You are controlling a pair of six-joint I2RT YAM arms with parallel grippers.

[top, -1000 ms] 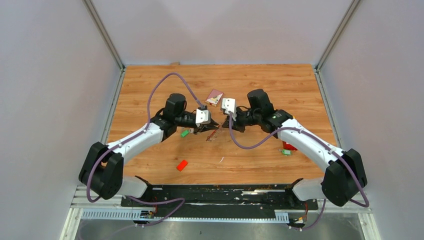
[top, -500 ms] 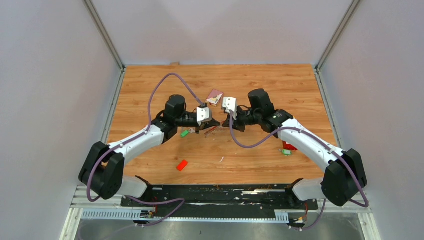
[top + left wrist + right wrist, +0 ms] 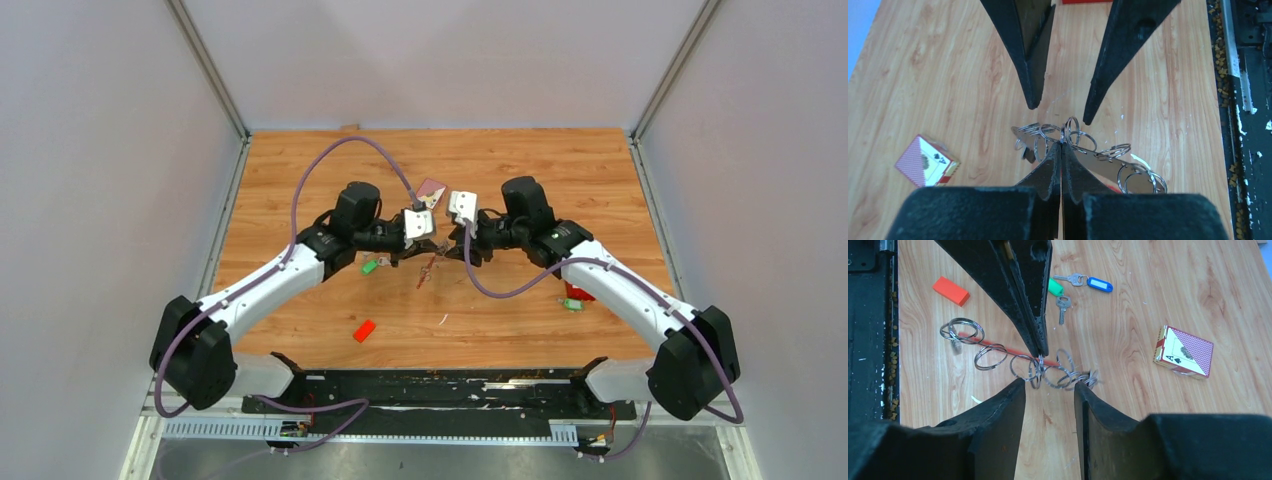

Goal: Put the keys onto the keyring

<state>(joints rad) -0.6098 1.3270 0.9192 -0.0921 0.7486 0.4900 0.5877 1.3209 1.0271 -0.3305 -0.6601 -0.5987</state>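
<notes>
Hanging pinched in left tool (image 3: 1061, 150) — keyring (image 3: 1008, 348), just before spread right tool (image 3: 1049, 385).

Keyring (image 3: 1038, 369): string of silver rings on thin red strap. One ring pinched in closed left gripper (image 3: 1062, 150), rest hangs slanted. Green key (image 3: 1063, 302) and blue key (image 3: 1098, 284) lie flat, close together, not on the keyring.

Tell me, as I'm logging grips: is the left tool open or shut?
Shut on the keyring: the left tool's tips meet with a ring pinched between them.
</notes>
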